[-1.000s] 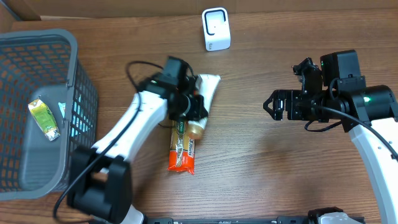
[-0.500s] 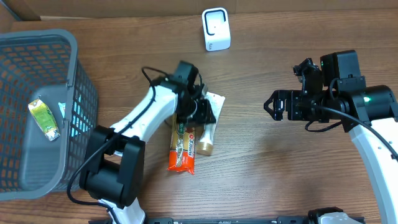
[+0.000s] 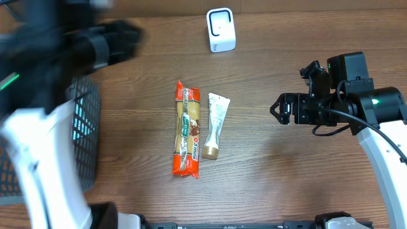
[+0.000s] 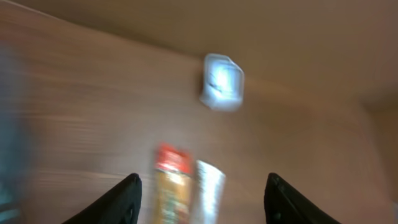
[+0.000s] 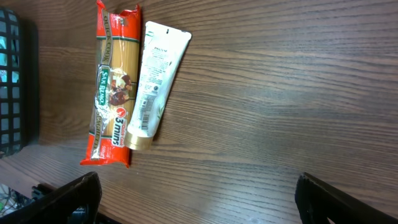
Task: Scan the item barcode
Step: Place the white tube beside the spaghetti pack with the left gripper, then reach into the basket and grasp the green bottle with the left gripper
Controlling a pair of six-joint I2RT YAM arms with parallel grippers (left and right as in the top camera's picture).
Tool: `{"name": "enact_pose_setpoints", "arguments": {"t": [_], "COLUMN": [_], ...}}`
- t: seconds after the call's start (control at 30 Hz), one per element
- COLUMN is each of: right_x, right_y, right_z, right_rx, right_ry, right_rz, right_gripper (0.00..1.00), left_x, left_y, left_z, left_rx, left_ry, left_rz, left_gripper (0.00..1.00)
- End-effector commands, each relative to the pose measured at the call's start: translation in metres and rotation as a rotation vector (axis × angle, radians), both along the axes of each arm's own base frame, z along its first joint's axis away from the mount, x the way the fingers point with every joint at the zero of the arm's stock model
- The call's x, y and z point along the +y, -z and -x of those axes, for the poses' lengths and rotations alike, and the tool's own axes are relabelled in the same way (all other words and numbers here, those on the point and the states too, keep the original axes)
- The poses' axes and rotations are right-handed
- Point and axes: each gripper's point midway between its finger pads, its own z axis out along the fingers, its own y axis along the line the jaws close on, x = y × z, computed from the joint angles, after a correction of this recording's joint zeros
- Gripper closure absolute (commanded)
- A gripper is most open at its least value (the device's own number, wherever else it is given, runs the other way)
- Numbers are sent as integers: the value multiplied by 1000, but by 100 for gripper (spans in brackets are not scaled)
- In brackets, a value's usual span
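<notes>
The tube is lying flat on the bench, well below the white scanner. It is white-bodied, with its gold cap pointing toward the robot's side and its barcode facing up (black bars just above the cap, clearest from the right wrist). It is resting just beside a red spaghetti packet, cap end touching it. The grey basket is sitting at the left, its contents hidden behind the blurred left arm. The left gripper is showing jaws apart and empty. The right gripper is holding its jaws wide, gripping nothing.
</notes>
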Motion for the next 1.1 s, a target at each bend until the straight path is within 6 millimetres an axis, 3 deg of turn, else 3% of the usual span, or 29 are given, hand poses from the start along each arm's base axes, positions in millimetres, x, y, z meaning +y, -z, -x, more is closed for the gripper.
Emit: {"name": "enact_pose_setpoints", "arguments": {"t": [0.0,0.07,0.13,0.33,0.53,0.67,0.83,1.07], "right_x": [2,2,2,1,1,0,0,0], "right_y": [-7,-7,-8,-7,-7,-7,-7,-7], "right_z": [-2,-2,-3,-3,-3,-3,-4,-4], "right_rx": [-28,-28,-31,-32,-32,-33,-33,-34], "right_ry": [-12,-12,-12,-11,-9,-8,-8,-8], "right_rz": [0,0,0,5,8,11,11,11], "right_gripper": [0,0,0,0,0,0,0,0], "left_x": [111,159,195,243,269,281,304,313], "left_y": [-5,4,17,72,151,209,266,331], "left_z": [34,56,71,58,50,48,62,60], "left_rx": [35,112,190,290,468,533,585,611], "left_ry": [-403,-579,-700,-779,-746,-738,-770,-693], "left_rz": [-210,-286,-324,-264,-345,-345,-332,-311], "left_gripper": [46,46,49,51,47,38,28,26]}}
